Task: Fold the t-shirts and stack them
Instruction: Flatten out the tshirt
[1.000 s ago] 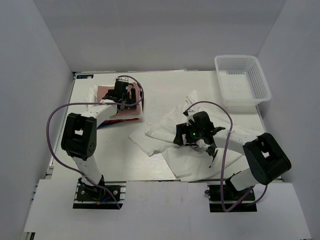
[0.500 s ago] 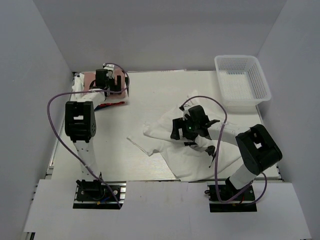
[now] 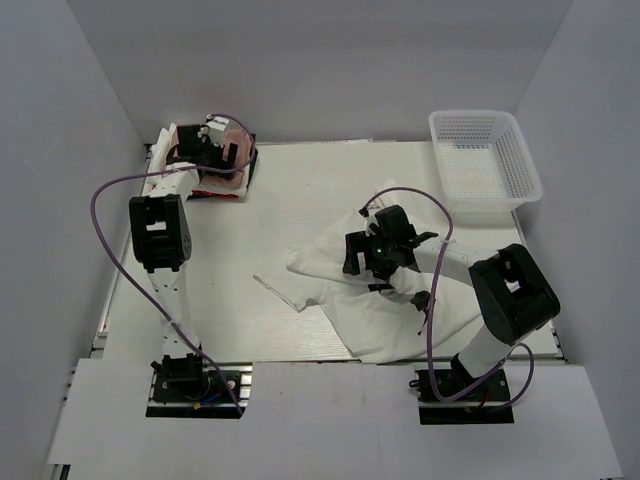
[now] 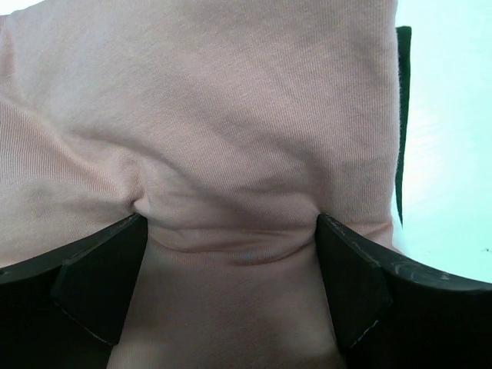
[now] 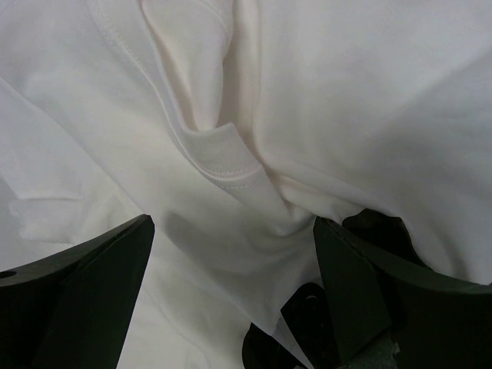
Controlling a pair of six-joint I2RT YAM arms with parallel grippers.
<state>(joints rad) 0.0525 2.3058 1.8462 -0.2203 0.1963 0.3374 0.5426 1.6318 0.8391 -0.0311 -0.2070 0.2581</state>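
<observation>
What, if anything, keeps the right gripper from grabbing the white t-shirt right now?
Probably nothing. The right gripper hovers directly over the white t-shirt, jaws open on either side of a raised fold in the cloth. Nothing else lies between them, so closing should catch the fabric.

Dusty-pink t-shirt point(image 4: 231, 115), plain. Dark cloth edge point(image 4: 401, 115). White t-shirt point(image 5: 369, 92), black print point(image 5: 269, 354). White mesh basket point(image 3: 486, 165). Purple cables point(image 3: 100, 250).

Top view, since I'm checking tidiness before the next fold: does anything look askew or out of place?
Yes. The white t-shirt lies crumpled and unfolded under the open right gripper. The folded stack crowds the far left corner, its pink top shirt dented by the open left gripper.
</observation>
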